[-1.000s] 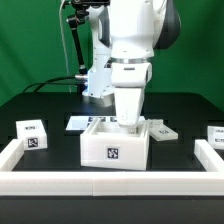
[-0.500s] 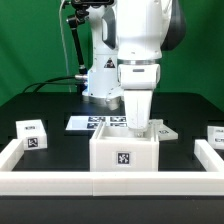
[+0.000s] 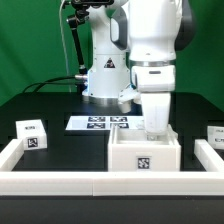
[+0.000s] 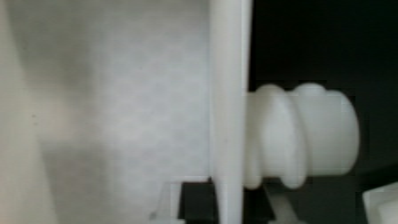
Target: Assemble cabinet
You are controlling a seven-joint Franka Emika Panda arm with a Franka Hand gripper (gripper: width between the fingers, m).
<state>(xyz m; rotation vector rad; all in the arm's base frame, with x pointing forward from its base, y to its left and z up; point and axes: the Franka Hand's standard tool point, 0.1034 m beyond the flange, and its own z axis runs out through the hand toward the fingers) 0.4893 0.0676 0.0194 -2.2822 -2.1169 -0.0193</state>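
Observation:
The cabinet (image 3: 145, 155) is an open-topped white box with one marker tag on its front face, standing on the black table right of centre in the exterior view. My gripper (image 3: 155, 128) reaches down from above and is shut on the box's rear wall. In the wrist view a thin white wall (image 4: 228, 100) runs straight through the gripper (image 4: 224, 205), with a broad white panel (image 4: 107, 110) on one side and a ribbed white part (image 4: 306, 135) on the other. The fingertips are mostly hidden by the wall.
A small white tagged cube (image 3: 32, 133) sits at the exterior view's left. The marker board (image 3: 98, 123) lies behind the cabinet near the robot base. Another white tagged part (image 3: 215, 133) sits at the right. A low white fence (image 3: 55, 185) borders the front and sides.
My gripper and the cabinet have moved together toward the exterior view's right, from about the centre to right of centre. The cube and the marker board have not moved.

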